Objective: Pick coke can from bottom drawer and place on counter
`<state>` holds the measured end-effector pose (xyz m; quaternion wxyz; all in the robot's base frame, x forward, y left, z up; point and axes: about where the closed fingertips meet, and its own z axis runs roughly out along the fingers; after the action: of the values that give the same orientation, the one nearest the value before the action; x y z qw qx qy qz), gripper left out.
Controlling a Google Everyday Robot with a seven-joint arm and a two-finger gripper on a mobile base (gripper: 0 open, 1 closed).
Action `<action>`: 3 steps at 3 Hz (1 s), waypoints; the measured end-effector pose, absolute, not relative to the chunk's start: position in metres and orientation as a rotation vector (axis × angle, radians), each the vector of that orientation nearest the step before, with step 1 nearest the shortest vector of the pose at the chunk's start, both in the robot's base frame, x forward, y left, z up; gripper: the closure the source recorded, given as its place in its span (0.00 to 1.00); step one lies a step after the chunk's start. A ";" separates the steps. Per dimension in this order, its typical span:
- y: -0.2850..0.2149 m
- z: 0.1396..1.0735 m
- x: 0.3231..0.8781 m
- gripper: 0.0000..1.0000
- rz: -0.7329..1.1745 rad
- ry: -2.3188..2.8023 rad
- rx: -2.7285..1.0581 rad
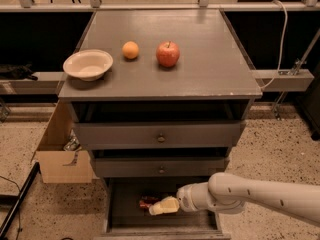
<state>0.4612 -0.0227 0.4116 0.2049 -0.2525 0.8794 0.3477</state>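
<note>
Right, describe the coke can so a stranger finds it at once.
Start at the grey cabinet, then drop to its open bottom drawer. The coke can sits inside, right by the tip of the robot's tool. It is the only red thing down there; the red apple sits up on the counter.

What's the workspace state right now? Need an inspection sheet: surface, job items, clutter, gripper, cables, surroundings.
Surface: counter, grey, bears three loose items.
Job's things: coke can lies in the open bottom drawer, partly hidden by the gripper; not yet on the counter.
Clutter: bowl at left front, orange and apple mid-counter.
Grippers: gripper is inside the bottom drawer, right at the can; contact cannot be told.
Cables: white cable behind the cabinet's right side; black cable on the floor at left.
Surroundings: cardboard box left of the cabinet; speckled floor.
</note>
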 end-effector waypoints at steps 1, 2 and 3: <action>-0.015 0.404 0.458 0.00 0.962 2.447 -0.733; -0.003 0.385 0.464 0.00 0.940 2.436 -0.734; 0.025 0.311 0.519 0.00 0.916 2.502 -0.725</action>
<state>0.5187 0.0253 0.3110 0.1891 -0.2578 0.8898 0.3256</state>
